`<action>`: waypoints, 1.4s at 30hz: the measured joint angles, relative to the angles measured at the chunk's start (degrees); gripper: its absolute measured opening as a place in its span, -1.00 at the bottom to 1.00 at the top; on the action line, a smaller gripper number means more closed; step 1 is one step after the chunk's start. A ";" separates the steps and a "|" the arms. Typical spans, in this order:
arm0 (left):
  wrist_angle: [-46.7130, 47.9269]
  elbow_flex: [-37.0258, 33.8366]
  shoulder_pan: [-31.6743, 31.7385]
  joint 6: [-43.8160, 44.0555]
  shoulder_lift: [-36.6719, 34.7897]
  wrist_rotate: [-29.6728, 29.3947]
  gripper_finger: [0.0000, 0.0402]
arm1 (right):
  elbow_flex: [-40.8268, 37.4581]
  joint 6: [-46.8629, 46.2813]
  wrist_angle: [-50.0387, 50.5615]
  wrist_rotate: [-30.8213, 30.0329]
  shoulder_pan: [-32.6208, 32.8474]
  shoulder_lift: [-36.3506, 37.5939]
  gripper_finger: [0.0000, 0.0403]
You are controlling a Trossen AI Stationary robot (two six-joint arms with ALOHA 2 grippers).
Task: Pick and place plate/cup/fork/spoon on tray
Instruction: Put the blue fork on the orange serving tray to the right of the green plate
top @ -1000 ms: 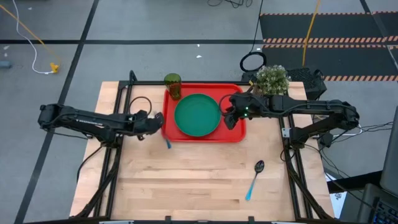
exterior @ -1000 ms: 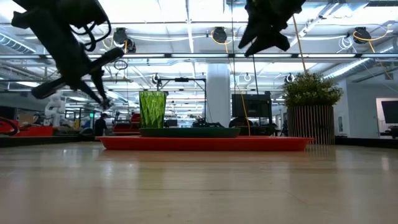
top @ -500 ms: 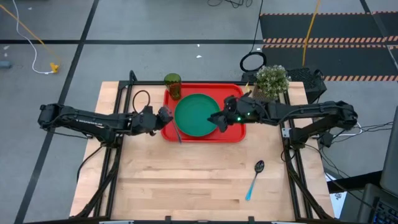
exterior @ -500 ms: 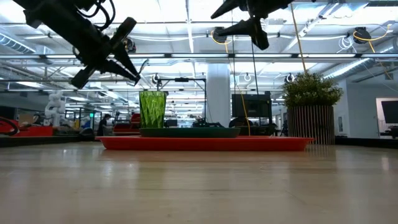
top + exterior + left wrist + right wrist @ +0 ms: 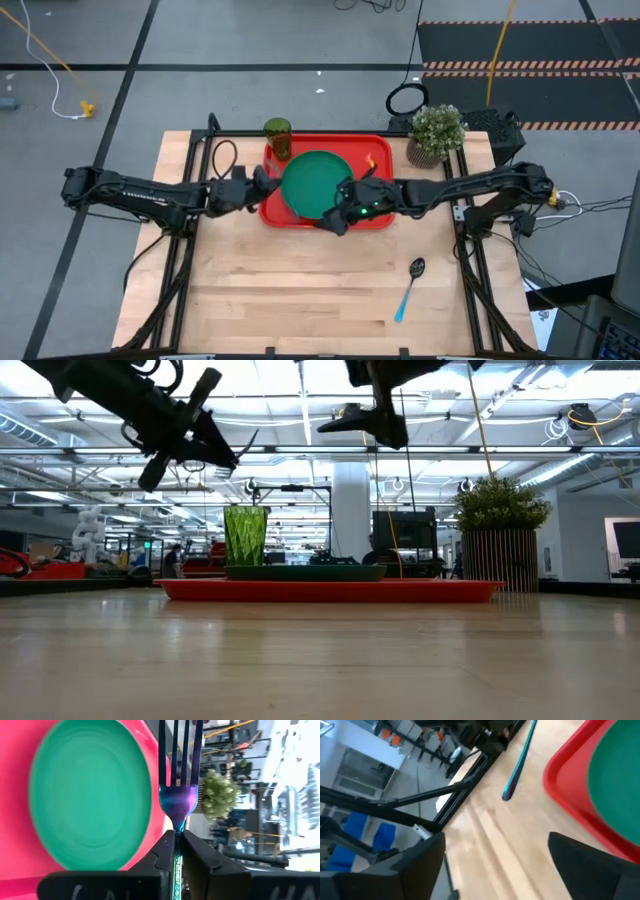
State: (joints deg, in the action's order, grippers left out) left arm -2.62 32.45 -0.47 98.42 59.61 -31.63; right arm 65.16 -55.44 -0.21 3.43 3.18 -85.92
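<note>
Overhead, the left pincer (image 5: 262, 183) hangs at the left rim of the tray (image 5: 378, 146), shut on the fork (image 5: 268, 181). The right pincer (image 5: 338, 215) hovers over the tray's near edge beside the plate (image 5: 318, 183), its jaws spread wide and empty. One tray, one plate on it, one cup (image 5: 277, 137) at the tray's far-left corner, one fork, and one spoon (image 5: 410, 286) on the table (image 5: 300, 300), near and right, well apart from the tray. One potted plant (image 5: 437, 129) stands at the far right.

From table height, the left pincer (image 5: 232, 452) is well above the tray (image 5: 330, 590), so I judge it should lower the fork first, keeping it level, and let go only close to the red floor left of the plate (image 5: 305, 571), clear of the cup (image 5: 246, 536).

Past the left wrist, the fingers (image 5: 165, 855) pinch the fork (image 5: 178, 795) at its neck, tines pointing onward over the plate (image 5: 90, 795) and tray (image 5: 15, 770).

Past the right wrist, the fork's blue handle (image 5: 519, 762) hangs over the table (image 5: 510, 860) beside the tray (image 5: 570, 795); the right arm should stay clear of it.
</note>
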 joint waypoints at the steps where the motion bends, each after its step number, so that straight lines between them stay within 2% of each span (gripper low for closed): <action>1: -1.05 0.00 0.00 -0.74 0.00 -0.04 -0.85 | 0.95 -0.31 0.00 0.84 -0.02 -0.77 0.77; 6: -6.95 0.00 -0.02 -5.10 0.00 -1.02 -0.86 | 4.23 -0.94 0.47 1.62 -0.51 -3.50 0.79; 11: -11.34 0.00 -0.02 -8.66 0.00 -1.55 -0.95 | 5.47 -0.92 0.90 1.15 -1.47 -4.05 0.77; 16: -14.27 0.00 -0.02 -11.21 0.00 -1.94 -0.89 | 5.54 -0.94 0.88 -0.38 -2.52 -4.05 0.77; 24: -14.63 0.00 -0.02 -11.75 0.00 -3.12 -0.95 | 5.54 -1.01 -3.17 -1.22 -3.91 -5.00 0.77; 29: -15.34 0.00 -0.02 -11.73 0.00 -4.23 -0.90 | 5.58 -1.48 -3.39 -3.19 -4.13 -5.98 0.75; 38: -15.69 0.00 0.00 -12.36 0.00 -4.38 -0.95 | 5.51 -4.04 -9.51 -0.69 -4.34 -10.67 0.52; 42: -15.69 0.00 -0.10 -12.43 0.00 -4.38 -0.90 | 5.47 -3.04 -9.55 -2.29 -4.37 -10.55 0.36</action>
State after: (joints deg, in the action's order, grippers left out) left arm -18.31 32.45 -0.57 85.99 59.61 -36.01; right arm 70.63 -58.48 -9.76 1.15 -1.19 -96.47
